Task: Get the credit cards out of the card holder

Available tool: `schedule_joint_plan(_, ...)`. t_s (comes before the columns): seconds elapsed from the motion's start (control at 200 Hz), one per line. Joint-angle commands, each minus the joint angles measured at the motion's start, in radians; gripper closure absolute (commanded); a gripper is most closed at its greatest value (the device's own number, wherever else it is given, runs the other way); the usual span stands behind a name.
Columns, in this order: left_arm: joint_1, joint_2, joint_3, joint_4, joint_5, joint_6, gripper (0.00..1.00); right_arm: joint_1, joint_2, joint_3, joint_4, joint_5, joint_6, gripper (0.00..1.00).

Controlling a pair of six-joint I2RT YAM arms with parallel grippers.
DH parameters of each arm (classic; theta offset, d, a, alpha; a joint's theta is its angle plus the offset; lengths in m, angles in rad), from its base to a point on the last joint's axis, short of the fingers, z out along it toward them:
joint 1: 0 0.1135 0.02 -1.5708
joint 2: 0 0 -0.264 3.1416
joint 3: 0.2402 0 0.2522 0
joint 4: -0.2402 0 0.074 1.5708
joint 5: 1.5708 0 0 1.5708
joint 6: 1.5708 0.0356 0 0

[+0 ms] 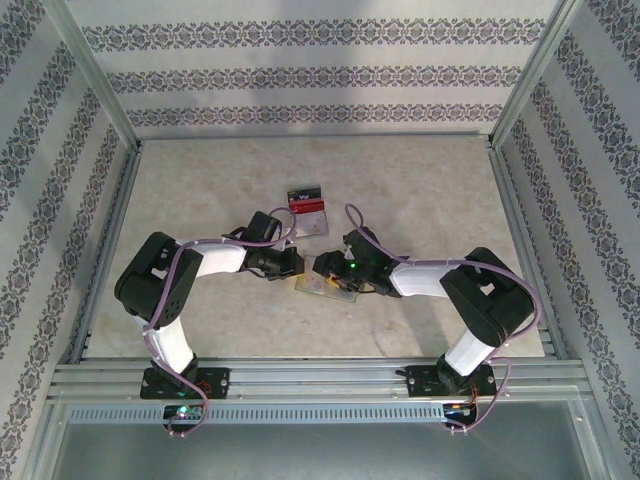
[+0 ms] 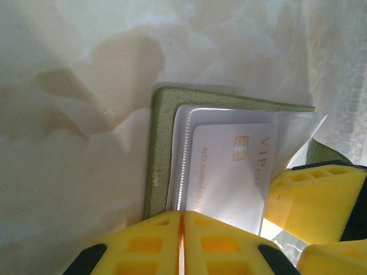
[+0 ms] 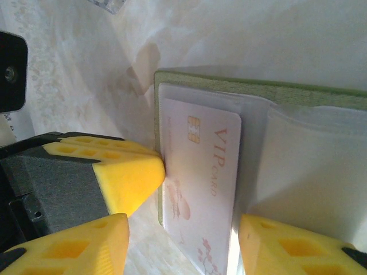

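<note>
My left gripper [image 2: 182,222] is clenched, its yellow fingers [image 2: 143,246] pressed flat together with only a thin seam between them. The tips sit at the near edge of the card holder [image 2: 161,143]. I cannot tell whether anything is nipped in that seam. The holder lies open on the table [image 1: 200,190], between my two arms, with the olive cover down and the translucent sleeves [image 2: 298,132] up. A pale card [image 2: 229,172] (gold chip, "VIP card" lettering) sits in the top sleeve. My right gripper [image 3: 183,235] is spread wide, one finger on either side of that card, and holds nothing. The loose cards [image 1: 305,210], red and dark, lie on the table just beyond both grippers, apart from the holder.
</note>
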Motion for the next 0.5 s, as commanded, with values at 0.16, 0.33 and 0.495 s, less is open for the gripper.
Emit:
schedule_joint_plan(0.16,0.006,0.027,0.006,-0.055,-0.021,0.031,0.89,0.009,0.049,0.013,0.087,-0.036,0.006,0.49)
schedule_joint_plan(0.33,0.005,0.027,0.006,-0.058,-0.023,0.032,0.89,0.003,0.023,-0.004,0.106,-0.036,0.010,0.50)
schedule_joint_plan(0.495,0.006,0.029,0.007,-0.059,-0.023,0.032,0.89,-0.006,-0.002,-0.033,0.171,-0.045,0.030,0.51)
